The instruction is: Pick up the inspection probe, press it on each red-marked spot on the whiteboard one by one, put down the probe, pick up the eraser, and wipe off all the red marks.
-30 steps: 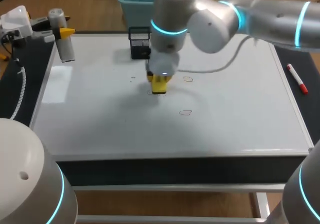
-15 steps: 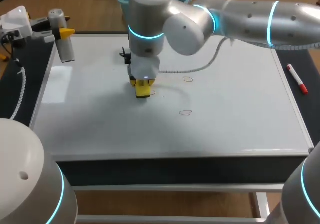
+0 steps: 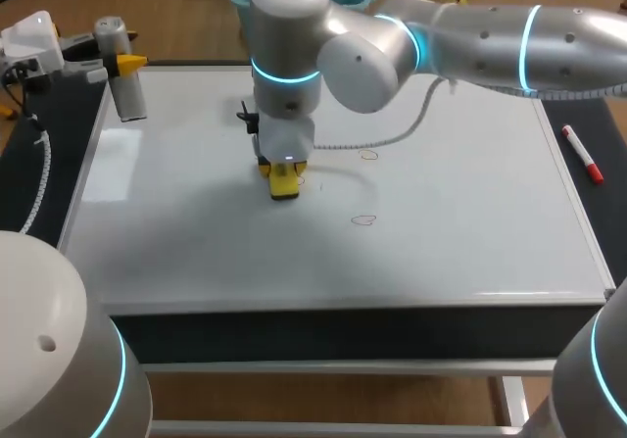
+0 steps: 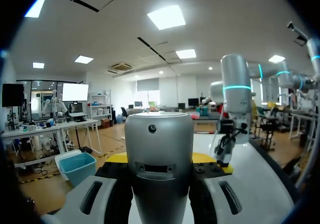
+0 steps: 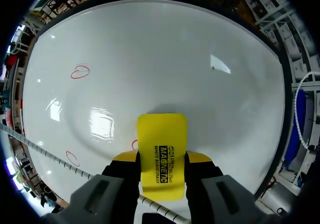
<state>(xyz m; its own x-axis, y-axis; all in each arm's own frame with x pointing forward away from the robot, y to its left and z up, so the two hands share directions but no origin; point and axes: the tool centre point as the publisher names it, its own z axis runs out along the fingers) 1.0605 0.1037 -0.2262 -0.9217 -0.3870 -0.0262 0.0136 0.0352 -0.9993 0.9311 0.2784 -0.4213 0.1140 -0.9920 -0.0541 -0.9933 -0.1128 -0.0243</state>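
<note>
Head view showed the right arm, smooth grey shells with glowing cyan rings, reaching in over the glossy whiteboard. Its right gripper pointed straight down and was closed on the eraser, a flat, bright yellow rectangular block pressed against the board left of centre. From the right wrist camera the eraser sat clamped between the two yellow-tipped fingers, its rounded end sticking out ahead of them. A sliver of a red mark peeked out just beside the eraser. Two thin red ovals were drawn well apart from it, one far ahead and one off to the side; from above they were the ovals and to the right of the eraser.

The inspection probe, a dull silver cylinder, was held above the board's far left corner by the left gripper. In the left wrist picture the probe filled the middle, rounded and metallic; that gripper clasped it. A red marker pen lay on the dark ledge right of the board.

Since a second before, the right arm had carried the eraser leftwards above the board, then lowered it. Both ovals were unchanged.
</note>
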